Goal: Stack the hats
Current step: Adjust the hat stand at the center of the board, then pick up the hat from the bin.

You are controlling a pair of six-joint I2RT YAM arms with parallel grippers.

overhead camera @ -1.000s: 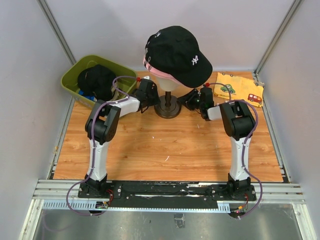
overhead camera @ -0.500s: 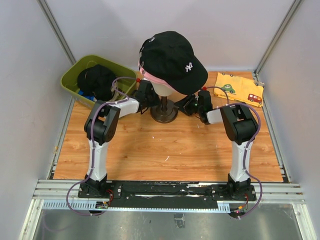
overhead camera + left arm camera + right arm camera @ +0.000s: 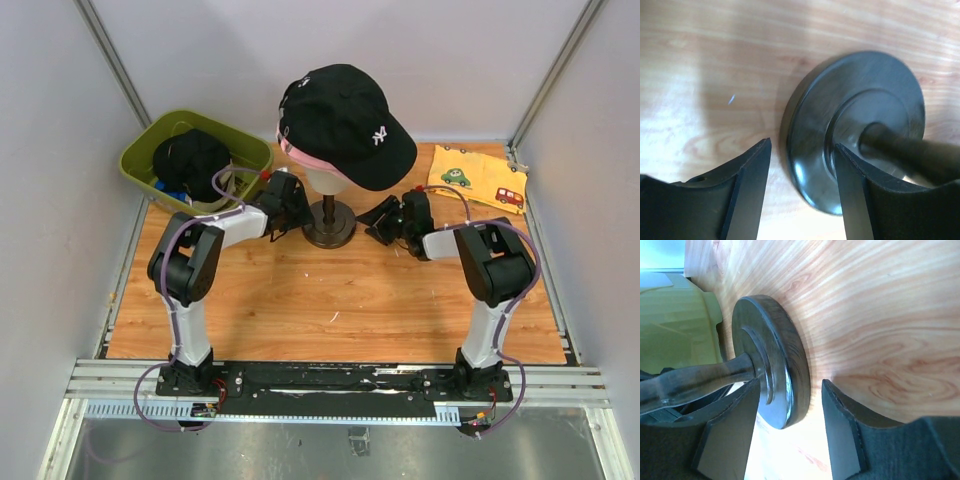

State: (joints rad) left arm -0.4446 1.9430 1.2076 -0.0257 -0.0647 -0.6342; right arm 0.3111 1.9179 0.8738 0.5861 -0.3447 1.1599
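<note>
We are holding our left gripper [image 3: 289,210] and right gripper [image 3: 386,218] low, flanking the stand's base [image 3: 875,85], jaws parted wide and gripping nothing, seemingly to steady the mannequin head [image 3: 322,179]. A black cap [image 3: 345,120] is sitting over the pink cap [image 3: 303,152] there, stacked; a second black cap [image 3: 190,160] is lying in the green bin [image 3: 138,158], waiting its turn.
</note>
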